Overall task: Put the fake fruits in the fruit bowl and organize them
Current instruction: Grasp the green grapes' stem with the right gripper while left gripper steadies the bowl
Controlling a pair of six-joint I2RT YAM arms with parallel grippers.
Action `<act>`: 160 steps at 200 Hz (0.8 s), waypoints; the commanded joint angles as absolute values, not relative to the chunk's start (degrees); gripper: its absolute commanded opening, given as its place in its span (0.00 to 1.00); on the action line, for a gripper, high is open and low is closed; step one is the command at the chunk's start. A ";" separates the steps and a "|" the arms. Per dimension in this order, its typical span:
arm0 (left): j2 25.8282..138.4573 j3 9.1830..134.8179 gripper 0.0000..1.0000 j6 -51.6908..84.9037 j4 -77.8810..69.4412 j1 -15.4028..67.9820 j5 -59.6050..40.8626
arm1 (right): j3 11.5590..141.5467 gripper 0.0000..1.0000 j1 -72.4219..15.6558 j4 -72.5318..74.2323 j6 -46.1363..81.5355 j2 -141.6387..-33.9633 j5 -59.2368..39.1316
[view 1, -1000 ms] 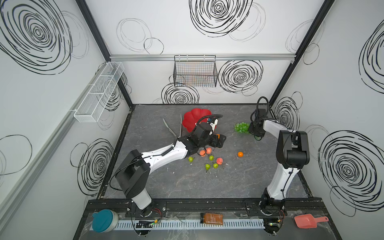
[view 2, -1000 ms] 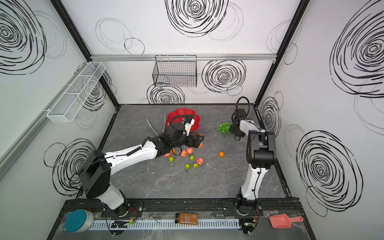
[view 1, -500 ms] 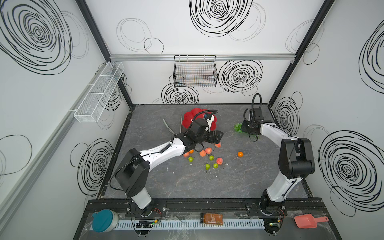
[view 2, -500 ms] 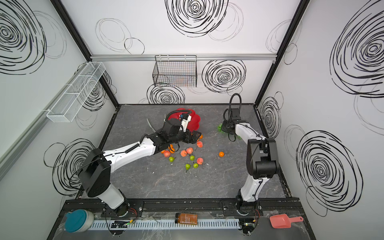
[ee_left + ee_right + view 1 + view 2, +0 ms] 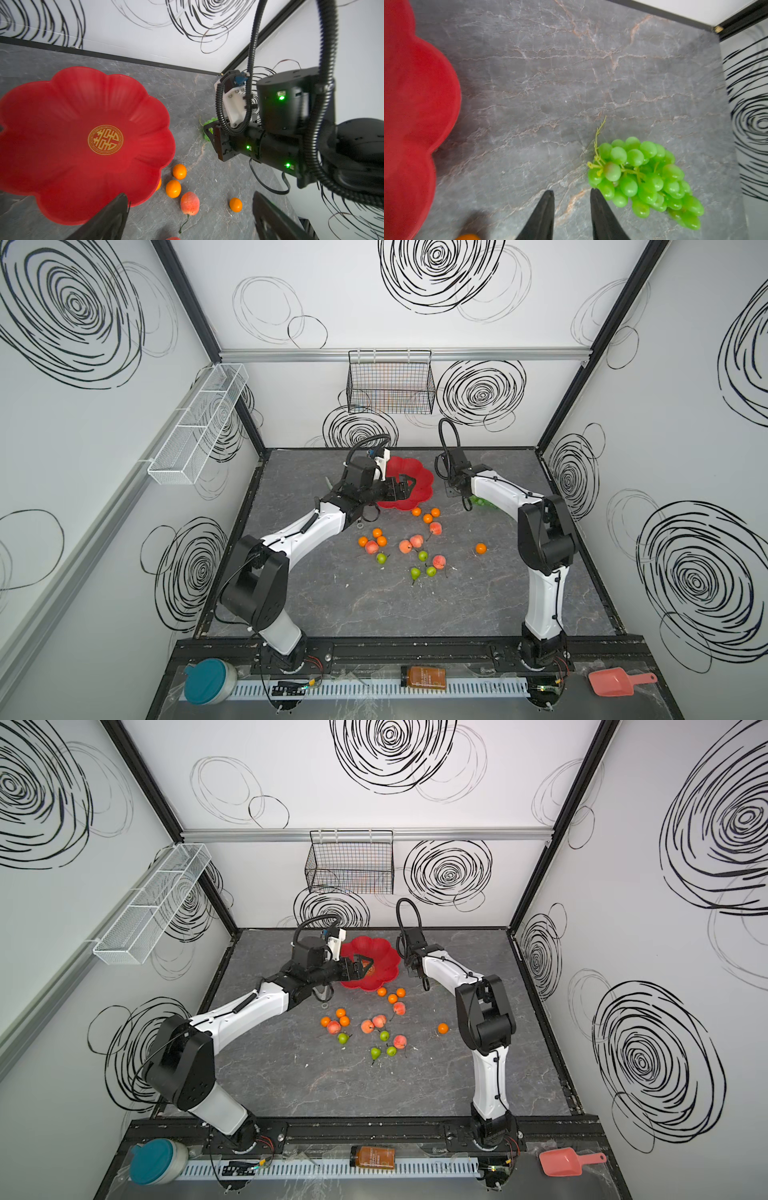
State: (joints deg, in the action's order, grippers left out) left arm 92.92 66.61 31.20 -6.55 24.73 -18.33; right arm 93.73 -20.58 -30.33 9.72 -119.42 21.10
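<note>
Released, nothing held: left gripper (image 5: 190,195) and right gripper (image 5: 571,190).
The left hangs above the shallow glossy red petal-rimmed fruit bowl (image 5: 62,99), fingers spread wide. The right's black fingers stand slightly parted above the grey marbled table (image 5: 550,83), one just beside the bunch of glossy green grapes (image 5: 643,176). Round orange tangerines (image 5: 428,518), pink-orange peaches (image 5: 435,527) and small green pears (image 5: 381,558) lie scattered before the bowl.

I see a grey marbled table (image 5: 374,614) with a red bowl (image 5: 419,477) near its back edge; green grapes (image 5: 643,178) lie right of it. Tangerines (image 5: 481,548), peaches (image 5: 371,547) and pears (image 5: 415,573) lie scattered in front.
</note>
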 commanded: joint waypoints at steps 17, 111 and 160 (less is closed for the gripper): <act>90.87 65.14 0.96 35.66 -12.44 20.65 -23.30 | 102.89 0.36 -22.30 -39.82 6.07 -126.07 34.76; 91.10 65.13 0.96 35.77 -12.57 20.05 -23.75 | 114.70 0.39 -23.74 -47.20 5.31 -136.81 43.23; 91.58 65.26 0.96 36.08 -12.70 20.13 -24.30 | 115.88 0.38 -23.12 -47.48 5.01 -139.08 43.97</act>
State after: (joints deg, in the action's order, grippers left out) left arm 92.36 65.34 35.62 -9.19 20.14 -23.38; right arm 113.91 -23.55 -45.01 5.32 -137.23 41.52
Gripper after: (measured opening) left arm 0.961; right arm 0.385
